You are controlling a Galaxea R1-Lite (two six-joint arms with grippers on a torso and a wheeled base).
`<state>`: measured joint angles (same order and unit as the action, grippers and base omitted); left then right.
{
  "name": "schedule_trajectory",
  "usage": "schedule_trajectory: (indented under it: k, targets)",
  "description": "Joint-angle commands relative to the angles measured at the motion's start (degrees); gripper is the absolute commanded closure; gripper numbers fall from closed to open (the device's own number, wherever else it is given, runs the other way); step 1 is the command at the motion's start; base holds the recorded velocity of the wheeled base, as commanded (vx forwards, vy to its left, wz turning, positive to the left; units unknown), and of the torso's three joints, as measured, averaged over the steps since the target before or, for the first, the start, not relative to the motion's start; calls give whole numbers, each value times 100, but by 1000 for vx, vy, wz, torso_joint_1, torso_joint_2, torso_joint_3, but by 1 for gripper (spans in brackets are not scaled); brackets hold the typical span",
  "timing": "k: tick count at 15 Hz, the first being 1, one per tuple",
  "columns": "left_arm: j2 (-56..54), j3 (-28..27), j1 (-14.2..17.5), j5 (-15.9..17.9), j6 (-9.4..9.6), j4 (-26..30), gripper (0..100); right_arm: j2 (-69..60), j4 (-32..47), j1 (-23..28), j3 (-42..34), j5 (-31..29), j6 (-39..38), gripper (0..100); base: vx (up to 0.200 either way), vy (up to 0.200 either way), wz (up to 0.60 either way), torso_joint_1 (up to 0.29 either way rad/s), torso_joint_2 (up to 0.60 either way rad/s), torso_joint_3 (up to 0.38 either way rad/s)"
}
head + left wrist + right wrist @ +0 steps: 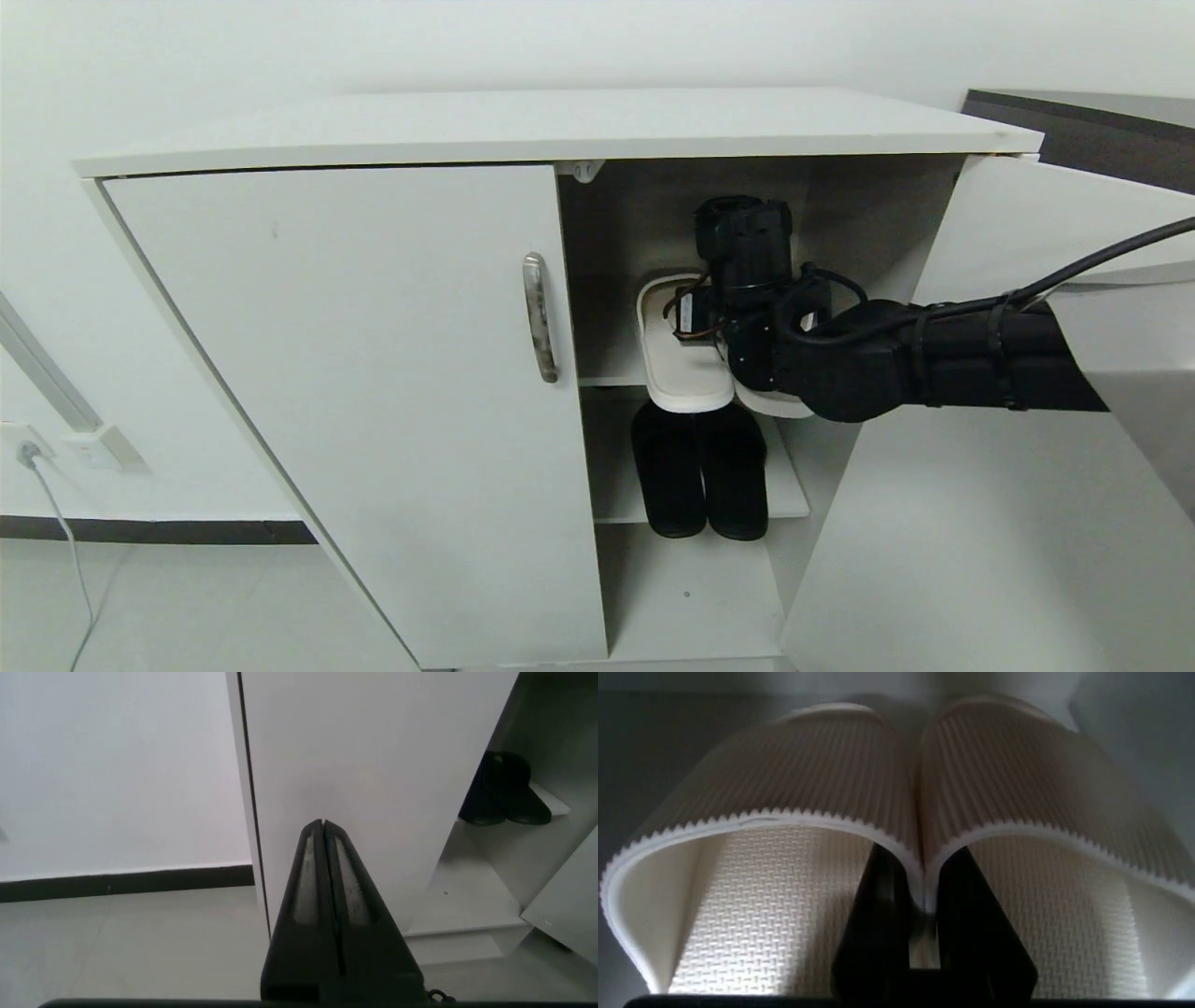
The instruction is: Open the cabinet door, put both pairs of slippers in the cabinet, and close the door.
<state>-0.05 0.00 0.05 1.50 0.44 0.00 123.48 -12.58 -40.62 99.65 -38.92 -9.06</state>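
A wall socket (23,450) with a plugged-in cable sits low on the wall at the far left. Beside it stands the white cabinet (560,126), whose left door (355,392) is closed and carries an upright metal handle (540,317) near its inner edge. The left gripper (322,873) hangs before the outer face of this door, low near the floor, its jaws pressed together with nothing between them. In the open right half, the white slippers (686,373) lie side by side at the upper shelf (607,380), heels jutting past its front edge. The right gripper (922,868) reaches in from the right, its jaws clamped on the two adjoining inner straps of this pair. On the shelf below (789,499), the black slippers (700,476) lie touching each other, heels overhanging. The right door (980,485) stands swung open at the far right.
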Motion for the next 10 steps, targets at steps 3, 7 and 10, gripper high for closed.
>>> schedule_trajectory:
  k: [3,7,10]
  targets:
    - [5,0,4,-1,0,0,100,177,1,10,160,-1,27,100,0,0,0,0,0,0]
    - [5,0,4,-9,-18,0,100,159,10,10,116,-10,27,0,0,0,0,0,0,0]
    - [5,0,4,-9,-26,0,100,-140,-8,-16,-191,-54,27,0,0,0,0,0,0,0]
